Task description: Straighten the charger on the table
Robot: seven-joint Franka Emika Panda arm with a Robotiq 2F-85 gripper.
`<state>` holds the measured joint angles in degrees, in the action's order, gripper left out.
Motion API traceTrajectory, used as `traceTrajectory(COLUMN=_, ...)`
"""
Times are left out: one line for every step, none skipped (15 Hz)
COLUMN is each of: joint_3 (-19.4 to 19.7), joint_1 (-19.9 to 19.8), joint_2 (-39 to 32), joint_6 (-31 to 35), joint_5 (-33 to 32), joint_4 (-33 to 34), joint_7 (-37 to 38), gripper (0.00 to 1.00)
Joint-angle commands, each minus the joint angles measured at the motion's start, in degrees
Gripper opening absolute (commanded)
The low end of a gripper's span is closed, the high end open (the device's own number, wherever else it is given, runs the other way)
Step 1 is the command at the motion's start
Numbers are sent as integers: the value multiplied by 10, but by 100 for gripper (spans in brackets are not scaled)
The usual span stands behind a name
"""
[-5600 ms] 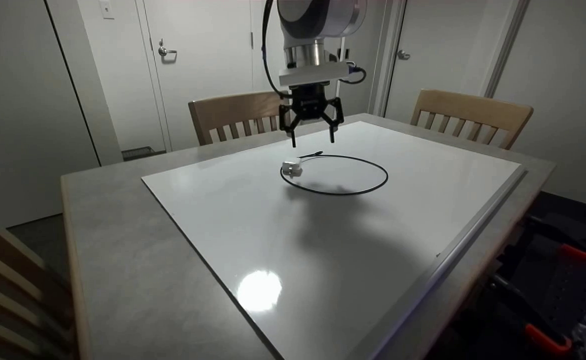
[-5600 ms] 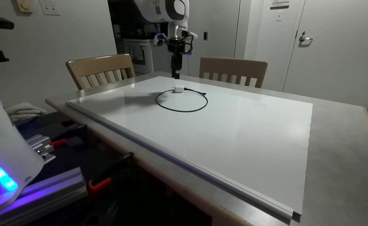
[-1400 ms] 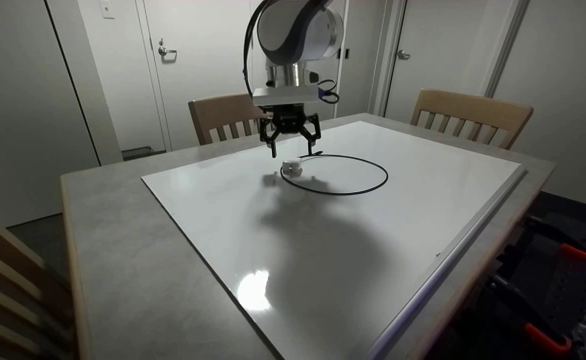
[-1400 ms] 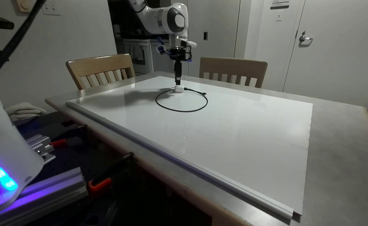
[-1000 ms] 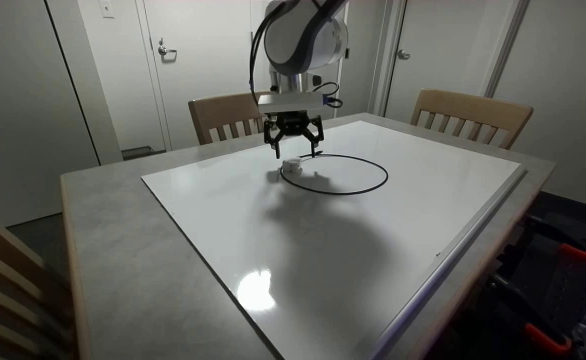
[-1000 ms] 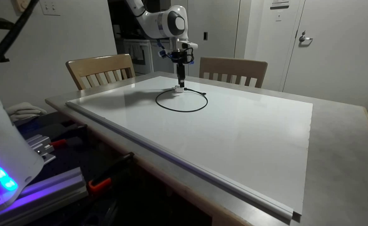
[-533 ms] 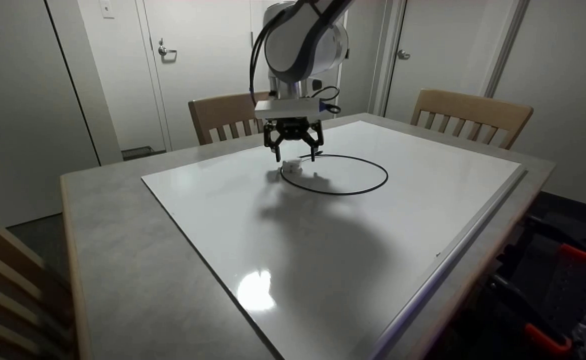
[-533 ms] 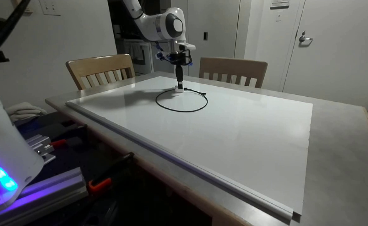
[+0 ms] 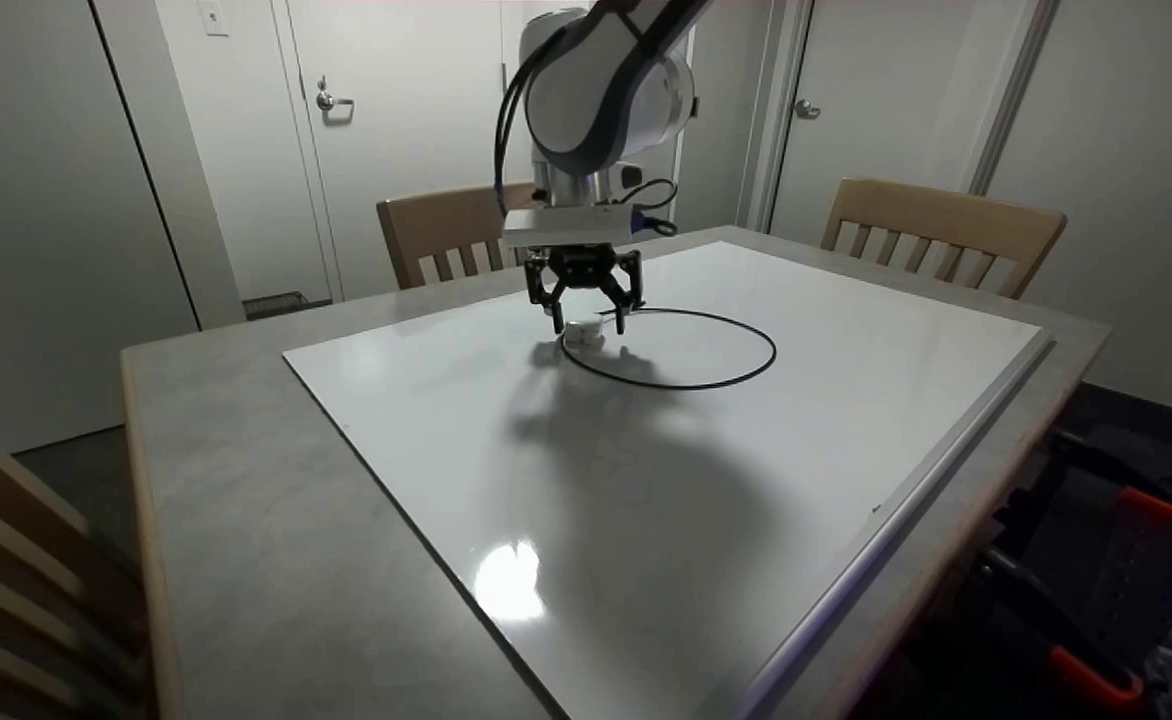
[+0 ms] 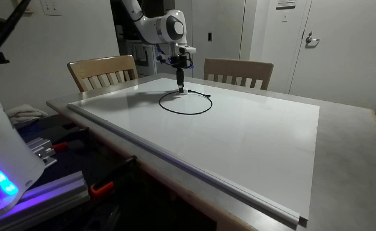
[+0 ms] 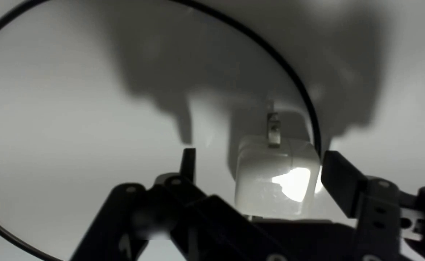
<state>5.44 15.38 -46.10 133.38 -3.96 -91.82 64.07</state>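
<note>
Wooden slat-back chairs are standing around the glossy white table, where the black charger cable is lying looped near the centre of both exterior views. The gripper is straddling the white wall adapter, spread wide and holding nothing. At right in the wrist view, one finger is possibly touching it; I'd be easing that way before closing, centring it against skidding.
</note>
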Motion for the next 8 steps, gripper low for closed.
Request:
traceTrajectory(joint_3=7, joint_1=5, joint_2=9, joint_6=11, joint_5=-9, joint_4=-16, joint_7=8, gripper=57)
traceTrajectory(joint_3=7, joint_1=4, joint_2=9, joint_6=11, joint_5=-9, joint_4=-15, joint_7=7, gripper=51)
traceTrajectory(joint_3=8, joint_1=4, joint_2=8, joint_6=12, joint_5=-9, joint_4=-15, joint_7=7, gripper=43)
traceTrajectory(joint_3=8, joint_1=4, joint_2=8, joint_6=11, joint_5=-10, joint_4=-14, joint_7=7, gripper=37)
traceTrajectory(joint_3=9, joint_1=4, joint_2=8, joint_6=11, joint_5=-11, joint_4=-14, joint_7=7, gripper=29)
traceTrajectory(joint_3=9, joint_1=4, joint_2=7, joint_6=10, joint_5=-12, joint_4=-11, joint_7=4, gripper=27)
traceTrajectory(joint_3=9, joint_1=4, joint_2=6, joint_6=7, joint_5=-15, joint_4=-9, joint_7=1, gripper=27)
traceTrajectory(joint_3=9, joint_1=4, joint_2=5, joint_6=5, joint_5=-17, joint_4=-7, joint_7=0, gripper=27)
